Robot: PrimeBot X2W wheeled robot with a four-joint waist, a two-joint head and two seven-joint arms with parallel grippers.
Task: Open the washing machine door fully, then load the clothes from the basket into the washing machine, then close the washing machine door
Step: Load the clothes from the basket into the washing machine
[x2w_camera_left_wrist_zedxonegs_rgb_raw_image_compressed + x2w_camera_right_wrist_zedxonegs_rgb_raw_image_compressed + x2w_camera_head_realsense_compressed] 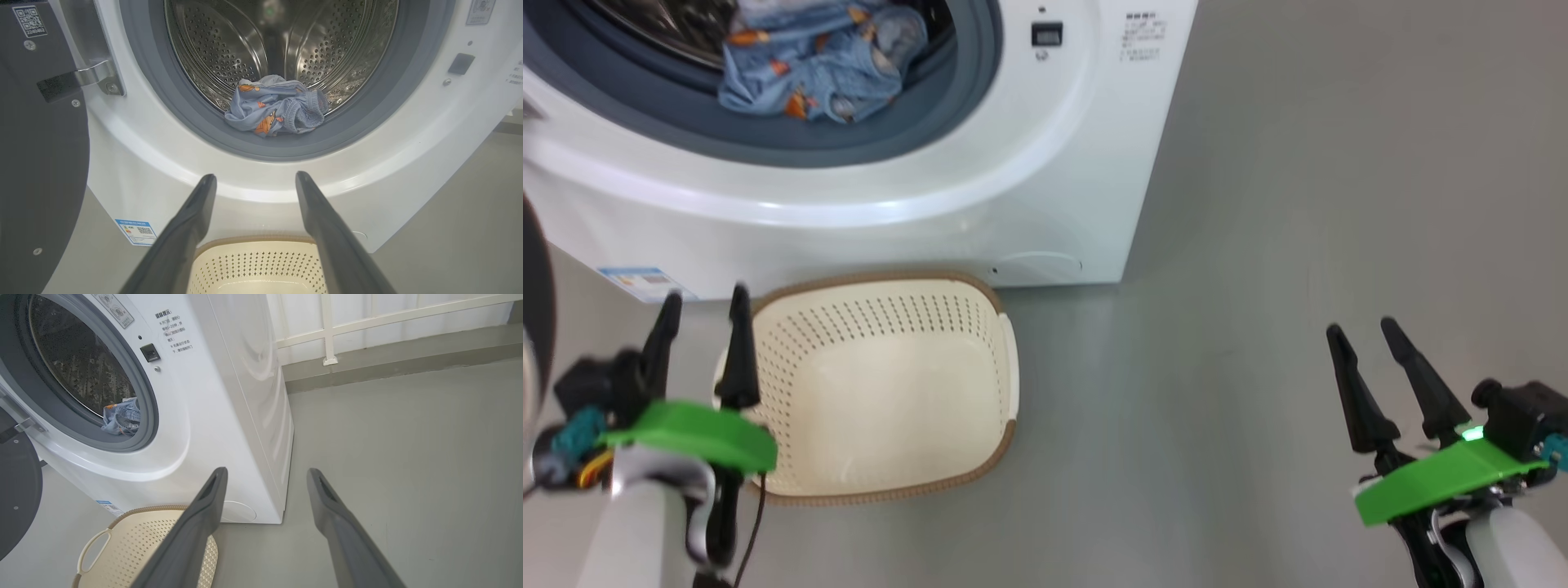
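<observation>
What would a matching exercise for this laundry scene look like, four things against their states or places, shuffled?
1. cream perforated plastic basket
2. light blue orange-printed clothes
3. round dark washing machine door
4. left gripper

A. swung open to the side
B. jaws apart, holding nothing
C. empty, on the grey floor
D. lying inside the white washing machine

Pairs: 1-C, 2-D, 3-A, 4-B

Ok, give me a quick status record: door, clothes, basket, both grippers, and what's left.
washing machine door: open, swung out to the left
clothes: blue printed bundle in the drum, at its front lip
basket: on the floor before the washing machine, nothing in it
left gripper: open, holding nothing, by the basket's left side
right gripper: open, holding nothing, over bare floor
remaining: close the door
</observation>
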